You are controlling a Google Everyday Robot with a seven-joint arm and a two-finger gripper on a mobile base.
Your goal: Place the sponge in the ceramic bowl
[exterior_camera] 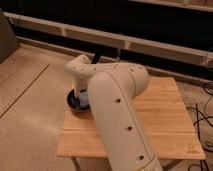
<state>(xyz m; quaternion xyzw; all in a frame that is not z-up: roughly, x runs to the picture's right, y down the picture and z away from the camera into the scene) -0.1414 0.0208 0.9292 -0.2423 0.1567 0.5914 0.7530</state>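
The dark glossy ceramic bowl [73, 103] sits at the far left edge of the wooden table [160, 125], half hidden by my arm. A small blue patch, the sponge [85, 98], shows inside the bowl's rim right against the arm. My gripper [80, 95] hangs down from the white wrist joint [80, 70] straight over the bowl. The thick white forearm [117, 115] covers most of it. Whether the sponge rests in the bowl or is still held, I cannot tell.
My forearm crosses the table's middle from the lower right. Bare wood shows to the right of it and along the front left. Black cables [202, 117] hang off the right side. A dark wall with pale rails [150, 42] runs behind, and speckled floor [30, 115] lies left.
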